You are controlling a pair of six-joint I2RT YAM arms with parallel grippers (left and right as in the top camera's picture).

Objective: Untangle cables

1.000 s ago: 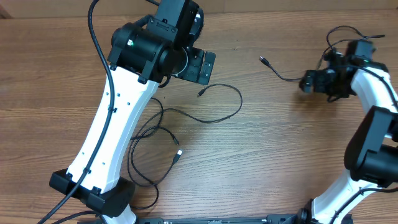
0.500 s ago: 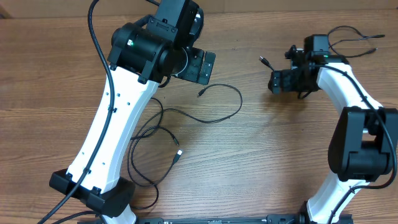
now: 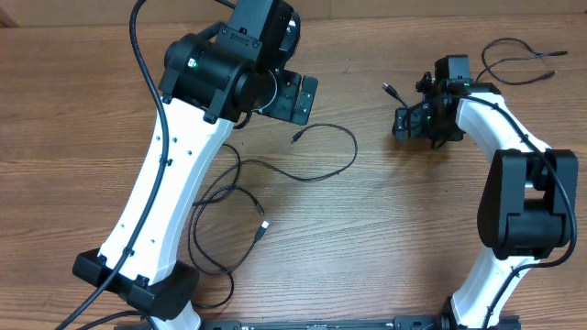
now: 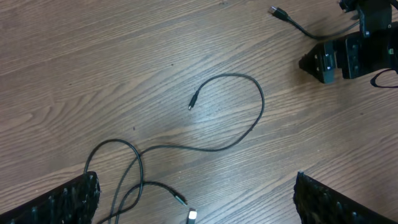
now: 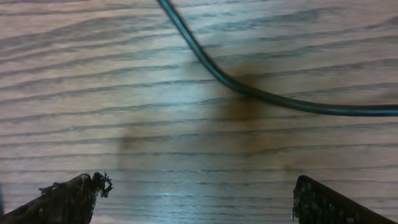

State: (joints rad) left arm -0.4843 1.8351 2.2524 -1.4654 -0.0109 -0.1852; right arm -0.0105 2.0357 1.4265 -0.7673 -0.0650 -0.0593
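Note:
Several thin black cables lie on the wooden table. A tangle of loops (image 3: 220,206) with a silver-tipped plug (image 3: 264,225) lies by my left arm. A loop (image 3: 335,160) runs out of it to a small plug (image 3: 295,137). The left wrist view shows the loop (image 4: 252,121), the tangle (image 4: 127,165) and the silver plug (image 4: 193,215). My left gripper (image 3: 295,96) (image 4: 196,183) hovers open and empty above them. A short cable with a plug (image 3: 389,90) runs under my right gripper (image 3: 408,121) (image 5: 198,183), which is open and empty just above the wood, the cable (image 5: 249,88) ahead of its fingers.
The short cable's other end curls at the far right back of the table. The right gripper also shows in the left wrist view (image 4: 339,59), with the short cable's plug (image 4: 277,11) beside it. The thick cable of the left arm (image 3: 147,64) hangs at the left.
My right gripper has moved left over the short cable, nearer its plug, and its wrist has turned. The left arm and the tangled cables have not moved.

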